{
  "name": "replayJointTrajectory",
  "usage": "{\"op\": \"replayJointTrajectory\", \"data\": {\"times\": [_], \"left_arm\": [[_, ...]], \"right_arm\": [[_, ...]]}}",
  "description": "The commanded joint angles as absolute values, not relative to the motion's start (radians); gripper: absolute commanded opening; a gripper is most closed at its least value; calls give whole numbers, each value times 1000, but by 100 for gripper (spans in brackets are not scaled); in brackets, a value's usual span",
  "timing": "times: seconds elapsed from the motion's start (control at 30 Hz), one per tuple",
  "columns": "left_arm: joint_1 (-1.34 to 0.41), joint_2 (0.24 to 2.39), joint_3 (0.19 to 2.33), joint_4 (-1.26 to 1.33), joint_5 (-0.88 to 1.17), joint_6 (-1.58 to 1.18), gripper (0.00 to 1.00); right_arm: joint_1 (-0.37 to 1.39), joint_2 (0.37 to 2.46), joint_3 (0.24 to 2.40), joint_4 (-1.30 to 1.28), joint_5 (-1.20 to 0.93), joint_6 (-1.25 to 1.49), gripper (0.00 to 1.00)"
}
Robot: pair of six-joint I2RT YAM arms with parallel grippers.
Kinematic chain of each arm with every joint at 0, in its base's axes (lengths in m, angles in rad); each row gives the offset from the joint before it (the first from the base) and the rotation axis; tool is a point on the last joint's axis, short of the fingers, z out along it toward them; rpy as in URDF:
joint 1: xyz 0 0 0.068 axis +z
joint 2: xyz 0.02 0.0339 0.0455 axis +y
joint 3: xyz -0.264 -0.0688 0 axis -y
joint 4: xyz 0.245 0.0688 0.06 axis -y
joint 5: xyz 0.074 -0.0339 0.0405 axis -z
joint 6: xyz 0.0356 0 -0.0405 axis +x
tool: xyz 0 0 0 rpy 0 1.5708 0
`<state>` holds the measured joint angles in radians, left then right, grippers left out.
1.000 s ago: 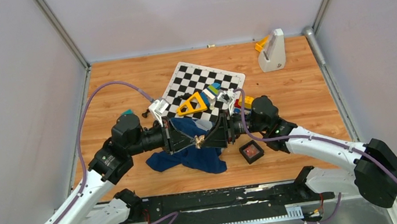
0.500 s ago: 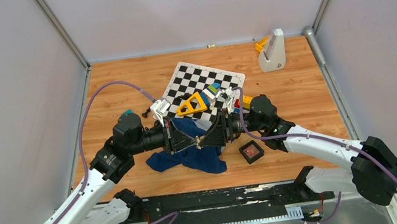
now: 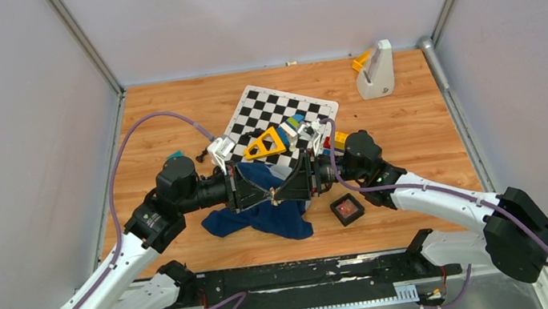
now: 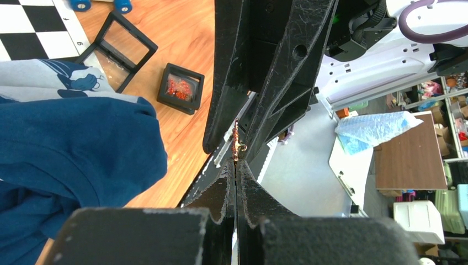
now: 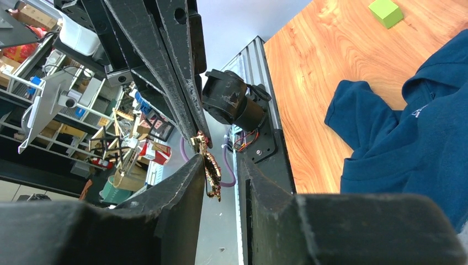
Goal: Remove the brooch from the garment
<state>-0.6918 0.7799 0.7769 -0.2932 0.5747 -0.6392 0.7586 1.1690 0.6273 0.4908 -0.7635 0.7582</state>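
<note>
Both arms reaching inward, left pincer (image 4: 236, 168) pinched closed, right pincer (image 5: 221, 165) slightly parted, tips meeting

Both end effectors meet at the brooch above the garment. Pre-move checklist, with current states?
1. Left end effector shut on the brooch: ok.
2. Right end effector clamped on the brooch: not ok, a gap shows beside the pin.
3. Brooch free of the garment: ok, the cloth lies apart from it on the table.
4. Brooch clasp shut: cannot tell, too small.
5. Fingers clear of the cloth: ok in both wrist views.
</note>
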Motion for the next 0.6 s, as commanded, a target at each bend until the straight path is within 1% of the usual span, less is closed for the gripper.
{"op": "replayJointTrajectory", "data": {"times": [0.0,0.2,0.43,0.57], "left_arm": [[-694,772,778,-246,610,-634,0],[-693,769,774,-264,584,-626,0],[-695,781,774,-259,576,-632,0],[-694,789,775,-261,569,-634,0]], "right_arm": [[758,1157,648,533,-704,770,30],[751,1107,612,531,-645,760,30],[750,1084,603,508,-640,744,31],[750,1080,601,502,-646,738,33]]}}
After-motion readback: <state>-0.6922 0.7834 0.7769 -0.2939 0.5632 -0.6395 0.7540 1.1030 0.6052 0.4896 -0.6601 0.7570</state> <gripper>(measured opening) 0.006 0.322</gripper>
